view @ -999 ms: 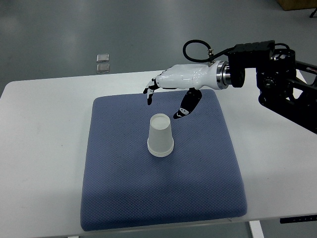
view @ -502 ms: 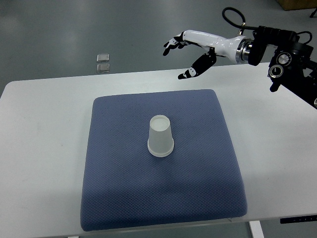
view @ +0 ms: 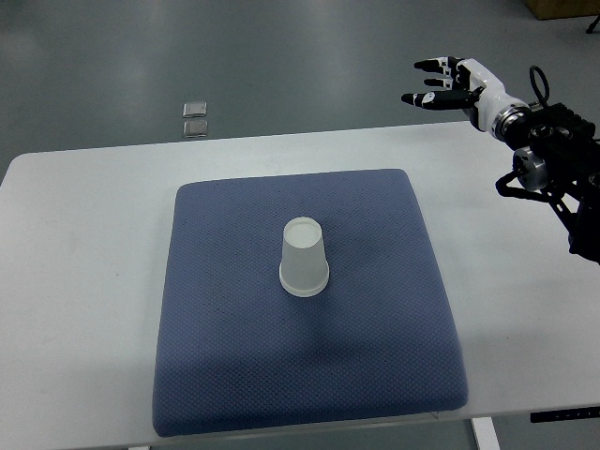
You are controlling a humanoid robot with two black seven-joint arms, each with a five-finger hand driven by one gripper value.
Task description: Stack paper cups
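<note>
Paper cup stack [view: 305, 259] upside down, rim on the blue mat [view: 225, 375], roughly mat centre, slightly toward the far half. Looks like cups already nested, though layers not resolvable from this angle, so count unknown. Desk [view: 75, 281] white, carrying the mat; wide bare margin left and right. Main risk: soft textured mat under a light, tall, narrow-topped stack, so any sideways brush from an arm crossing low over the mat likely tips or skids it. Second risk: if nesting is uneven, top cup may sit cocked and pop off under a small knock; can't confirm seating from above. Third: nothing else to stack visible on desk or mat, so a further reach would close on nothing or hit the finished stack. Right hand [view: 448, 82] up at the far right corner, beyond the desk's back edge, fingers extended and loose, holding nothing. Well apart from the stack: stack sits down-left of the hand, with the mat's far-right corner and a strip of bare desk between. Left hand out of frame. Two small square tiles [view: 195, 118] on the floor behind the desk, irrelevant.
</note>
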